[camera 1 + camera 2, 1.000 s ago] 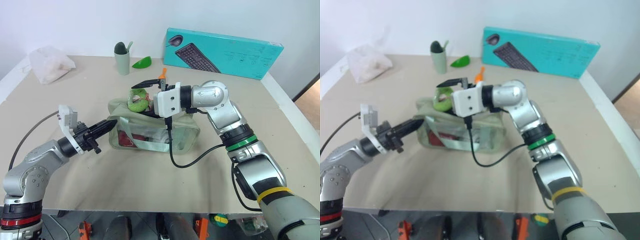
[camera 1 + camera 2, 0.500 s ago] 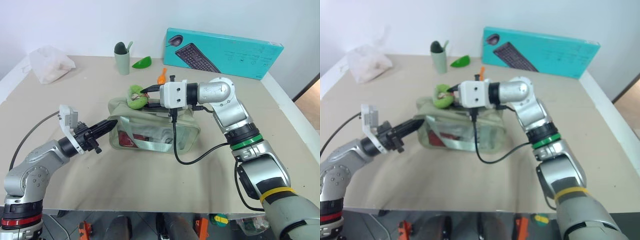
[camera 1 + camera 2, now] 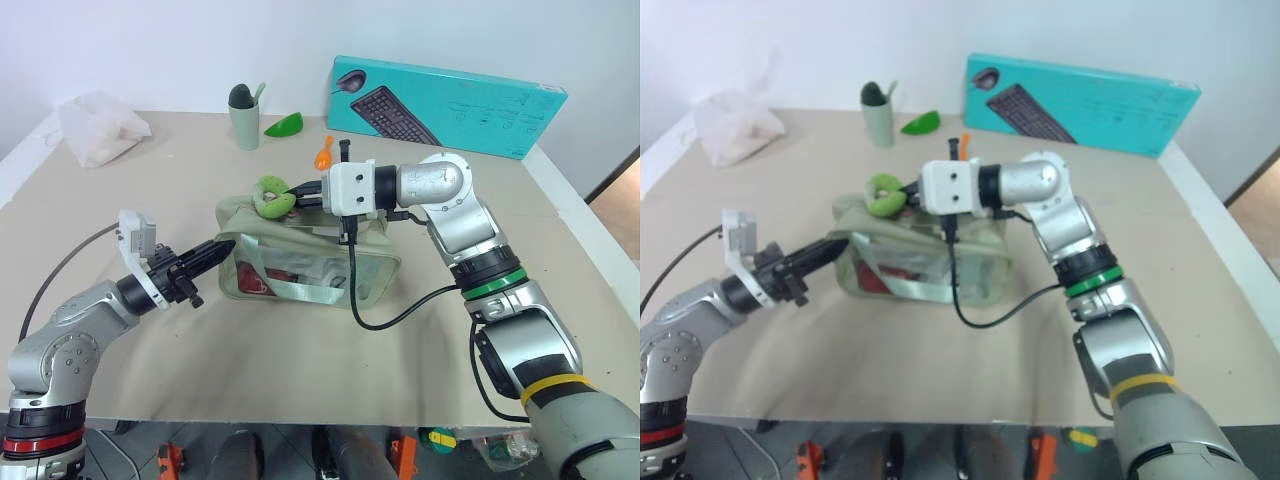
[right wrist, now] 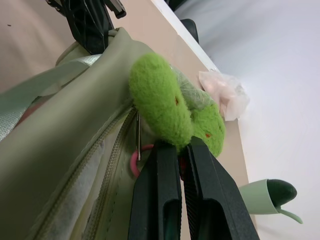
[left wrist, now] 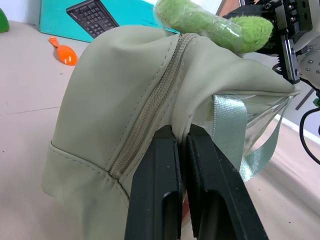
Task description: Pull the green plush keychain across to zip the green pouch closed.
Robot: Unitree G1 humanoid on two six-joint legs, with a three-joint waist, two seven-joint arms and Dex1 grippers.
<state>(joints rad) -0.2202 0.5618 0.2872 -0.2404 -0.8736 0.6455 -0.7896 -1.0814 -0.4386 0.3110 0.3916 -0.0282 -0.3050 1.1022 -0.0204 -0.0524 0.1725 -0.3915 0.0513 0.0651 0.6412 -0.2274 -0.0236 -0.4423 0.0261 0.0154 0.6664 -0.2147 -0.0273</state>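
The pale green pouch (image 3: 300,268) lies mid-table with its clear panel facing me. My left gripper (image 3: 222,247) is shut on the fabric at the pouch's (image 5: 110,105) left end, its fingers (image 5: 162,165) pinching just beside the zipper. The fuzzy green plush keychain (image 3: 270,196) stands above the pouch's top left corner. My right gripper (image 3: 296,194) reaches in level from the right and is shut on the base of the keychain (image 4: 160,102), just above a small pink ring (image 4: 134,164) at the zipper. The zipper track running from the ring toward my right wrist looks parted.
A teal keyboard box (image 3: 450,100) leans at the back right. A sage cup (image 3: 243,118), a glossy green leaf piece (image 3: 285,124) and an orange spoon (image 3: 323,155) sit behind the pouch. A white plastic bag (image 3: 98,127) lies at the back left.
My right gripper, open around the plush keychain a second ago, has rolled and closed on it. The left gripper has kept its hold on the pouch's end.
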